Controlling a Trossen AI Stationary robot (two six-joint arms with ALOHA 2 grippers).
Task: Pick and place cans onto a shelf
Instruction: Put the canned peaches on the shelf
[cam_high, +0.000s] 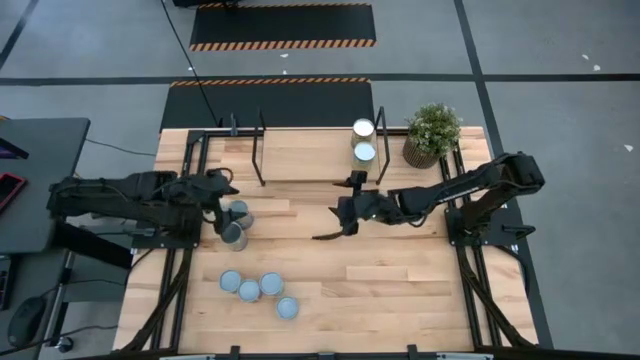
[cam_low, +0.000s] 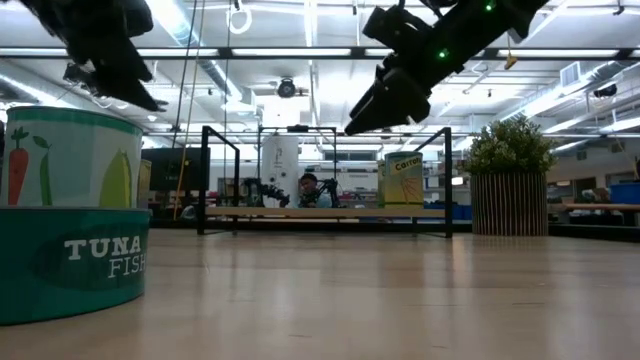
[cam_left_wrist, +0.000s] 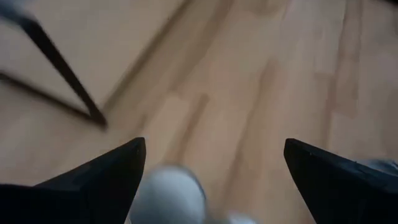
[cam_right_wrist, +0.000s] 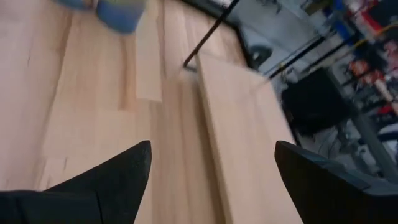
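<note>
Nearest the table's front edge, four cans stand loose in a cluster on the wooden tabletop, clear of both arms. In the low view a tuna can fills the foreground, with another labelled can stacked on it.

Mid-table on the left, the left gripper hangs just above a pair of cans. Its fingers are spread wide, and the left wrist view shows a pale can top directly below, between them; nothing is gripped.

Mid-table on the right, the right gripper is raised above bare wood, just in front of the shelf. Its fingers are likewise spread apart and hold nothing.

Farther back, the shelf lies along the rear of the table. Two cans stand on its right end, touching or nearly so. A potted plant sits just beyond that end, at the rear right corner.
</note>
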